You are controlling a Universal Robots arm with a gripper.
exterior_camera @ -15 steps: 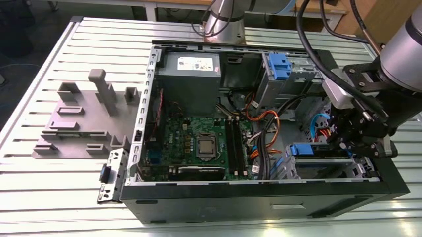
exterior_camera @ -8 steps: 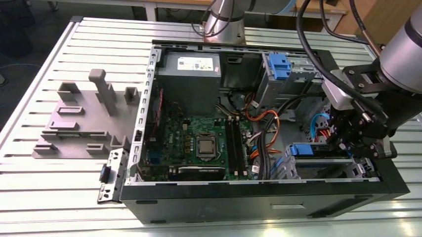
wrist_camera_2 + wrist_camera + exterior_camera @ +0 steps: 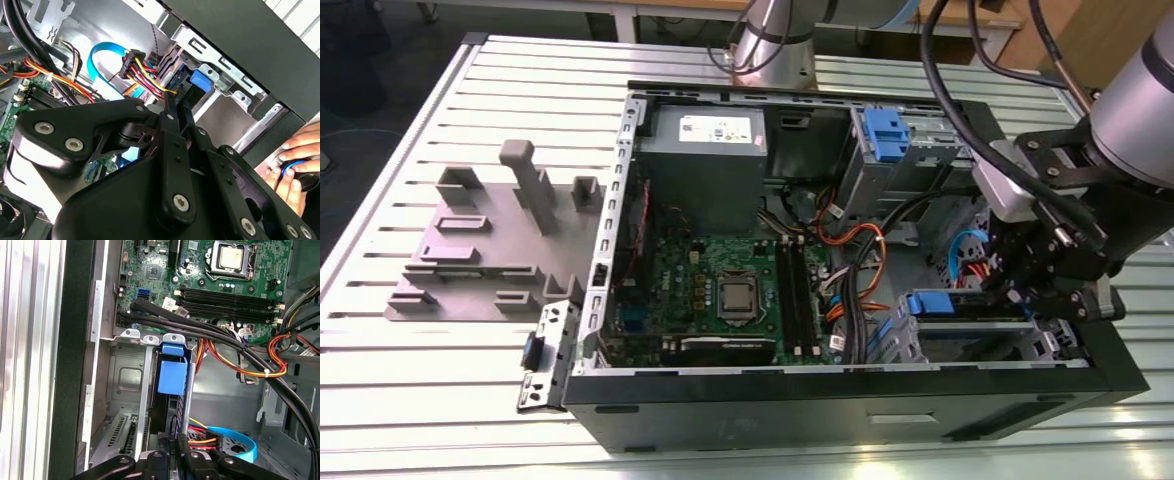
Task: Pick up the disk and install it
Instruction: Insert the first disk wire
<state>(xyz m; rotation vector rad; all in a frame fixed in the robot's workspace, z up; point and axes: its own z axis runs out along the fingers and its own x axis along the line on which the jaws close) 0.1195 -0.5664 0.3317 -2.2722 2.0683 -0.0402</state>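
The disk (image 3: 170,407) stands edge-on in the metal drive bay (image 3: 125,375) at the open computer case's front corner, and a blue carrier frame shows at its end (image 3: 935,303). In the first wrist view my gripper (image 3: 173,441) sits at the disk's near edge, with its two thin black fingers close on either side of that edge. In the second wrist view the same fingers (image 3: 169,106) reach toward the bay and the blue frame end (image 3: 200,80). In the exterior view the gripper (image 3: 1023,292) hangs over the case's right side, beside the bay.
Orange, yellow and red power leads (image 3: 250,371) and a blue data cable (image 3: 240,440) lie close beside the bay. The motherboard (image 3: 734,290) and a grey power-supply box (image 3: 707,150) fill the case. A person's hand (image 3: 295,165) rests outside the case wall. A grey fixture (image 3: 487,240) stands at the exterior view's left.
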